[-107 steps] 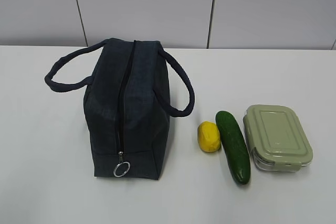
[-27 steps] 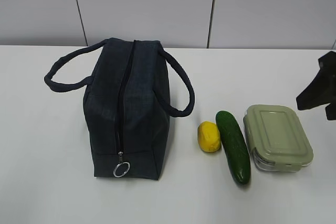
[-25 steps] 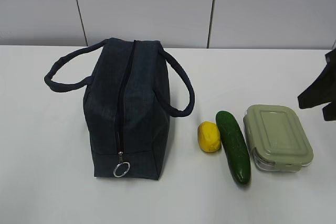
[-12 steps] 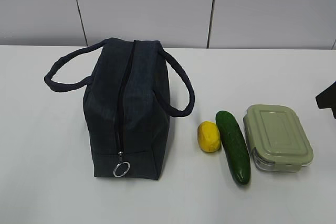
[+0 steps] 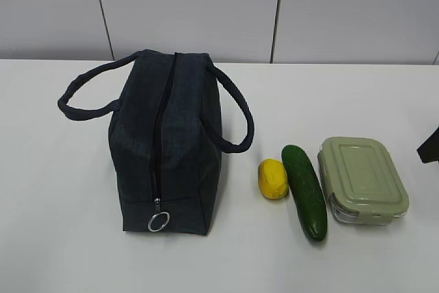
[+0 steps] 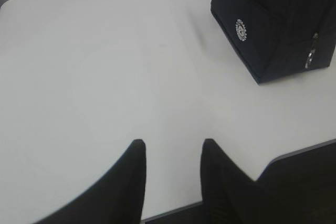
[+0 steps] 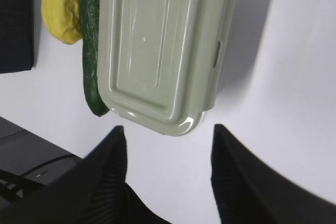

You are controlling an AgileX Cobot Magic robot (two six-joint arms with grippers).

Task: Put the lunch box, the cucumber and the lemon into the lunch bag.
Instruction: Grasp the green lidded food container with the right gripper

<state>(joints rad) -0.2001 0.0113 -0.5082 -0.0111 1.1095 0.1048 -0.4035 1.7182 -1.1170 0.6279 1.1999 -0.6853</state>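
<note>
The dark navy lunch bag (image 5: 167, 143) stands left of centre on the white table, its zipper closed with the silver ring pull (image 5: 158, 221) at the front. To its right lie the yellow lemon (image 5: 273, 178), the dark green cucumber (image 5: 306, 191) and the sage-lidded lunch box (image 5: 362, 178) side by side. My right gripper (image 7: 168, 132) hovers open just off the lunch box (image 7: 160, 51), nothing between its fingers; only a dark tip (image 5: 431, 147) shows at the exterior view's right edge. My left gripper (image 6: 172, 145) is open over bare table, well apart from the lunch bag (image 6: 278, 22).
The table's front edge (image 6: 294, 153) runs close under my left gripper. A grey panelled wall (image 5: 219, 12) stands behind the table. Two loop handles (image 5: 236, 118) hang out to either side of the bag.
My right gripper has slid down and out toward the right edge of the exterior view. The bag, lemon, cucumber and lunch box have not moved.
</note>
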